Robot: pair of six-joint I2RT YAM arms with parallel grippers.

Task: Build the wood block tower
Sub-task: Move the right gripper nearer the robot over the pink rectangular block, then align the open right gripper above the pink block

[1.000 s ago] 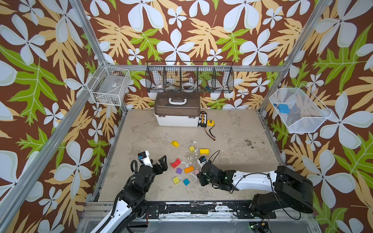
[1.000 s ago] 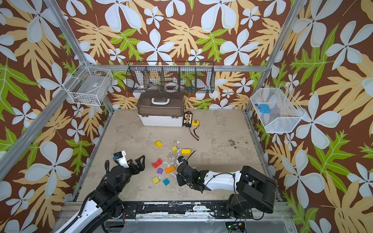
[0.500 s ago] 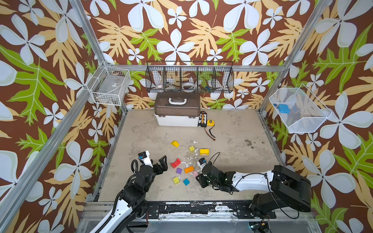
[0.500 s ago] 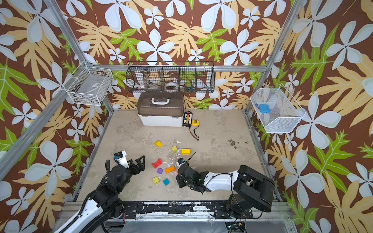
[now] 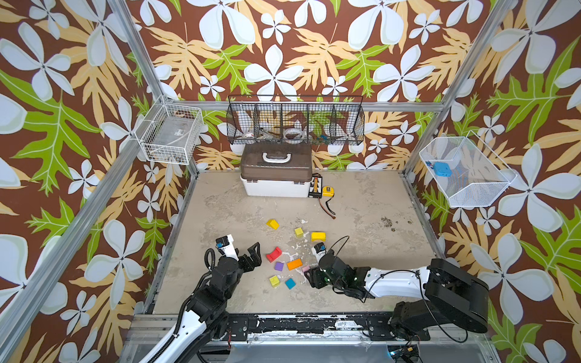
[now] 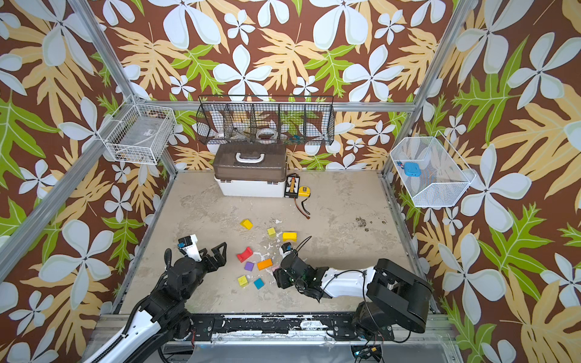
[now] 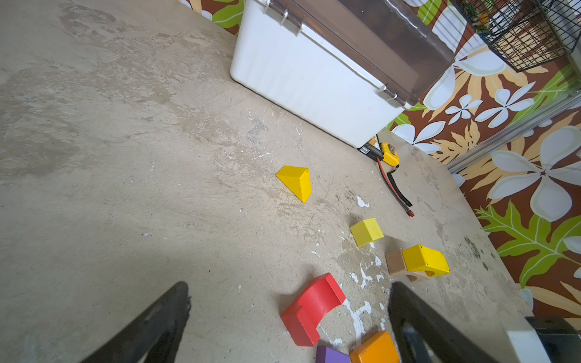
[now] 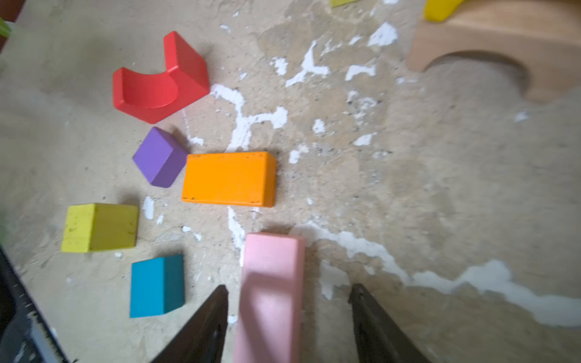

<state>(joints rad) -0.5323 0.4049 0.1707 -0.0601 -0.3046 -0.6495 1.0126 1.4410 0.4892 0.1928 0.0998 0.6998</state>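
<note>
**Table** (image 5: 251, 204): carries the scattered wood blocks (image 5: 294, 264). No tower stands on it, so the build is judged to be at its start.

**White box** (image 5: 276, 185): stands well beyond both grippers and is not one of the blocks.

**Left gripper** (image 7: 290, 287): jaws wide apart and empty, above the table. The red arch (image 7: 311, 308) lies just ahead between them. This looks like a waiting pose.

**Right gripper** (image 8: 288, 286): low at the table, jaws apart, 1 on each side of the pink block (image 8: 273, 261). A clear gap shows on 1 side, so the block rests on the table unclamped. It lies lengthwise along the gripper, which offers its narrow width for a grip.

**Plain wood arch** (image 8: 503, 47): far ahead of the right gripper, with a yellow piece (image 7: 424, 261) touching it. That piece sits on the arch.

**Orange block** (image 8: 229, 179): just ahead of the pink block, flat on its broad face, so probably a steady lower course.

**Small pieces:**
- The teal block (image 8: 155, 286) and the yellow-green cube (image 8: 99, 228) lie beside the right gripper.
- The purple cube (image 8: 157, 155) touches the orange block's corner.
- The yellow cube (image 7: 366, 232) and the yellow wedge (image 7: 295, 184) lie farthest off. The wedge is the likely roof, so it probably goes on last.
</note>
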